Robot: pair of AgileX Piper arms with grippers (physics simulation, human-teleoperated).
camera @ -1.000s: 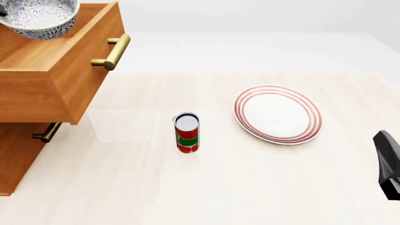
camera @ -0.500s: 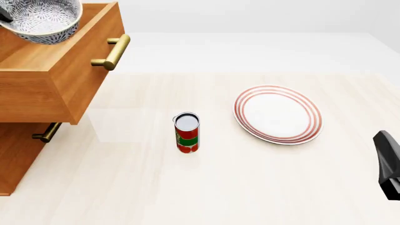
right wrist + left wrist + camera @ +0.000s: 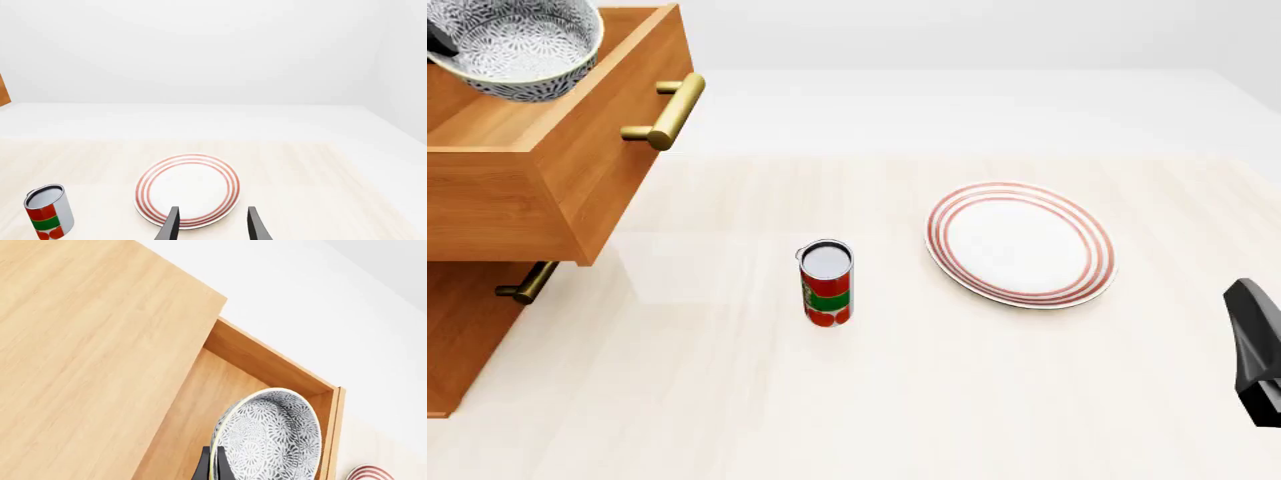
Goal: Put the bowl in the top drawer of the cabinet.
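The bowl point(image 3: 515, 42), white with a dense grey-blue pattern, hangs tilted over the open top drawer point(image 3: 554, 195) at the far left. In the left wrist view my left gripper point(image 3: 214, 468) is shut on the rim of the bowl point(image 3: 273, 437), above the wooden floor of the top drawer point(image 3: 197, 412). The drawer sticks out of the light-brown cabinet point(image 3: 457, 345), whose flat top point(image 3: 87, 340) fills much of that view. My right gripper point(image 3: 212, 225) is open and empty, low at the right table edge.
A red-and-green can point(image 3: 826, 284) stands mid-table. A white plate with red rings point(image 3: 1021, 243) lies right of it, just ahead of the right gripper. Brass handles mark the top drawer point(image 3: 669, 110) and the lower drawer point(image 3: 526, 284).
The bowl has sunk a little toward the open drawer and tipped slightly. The right arm, can and plate have not moved.
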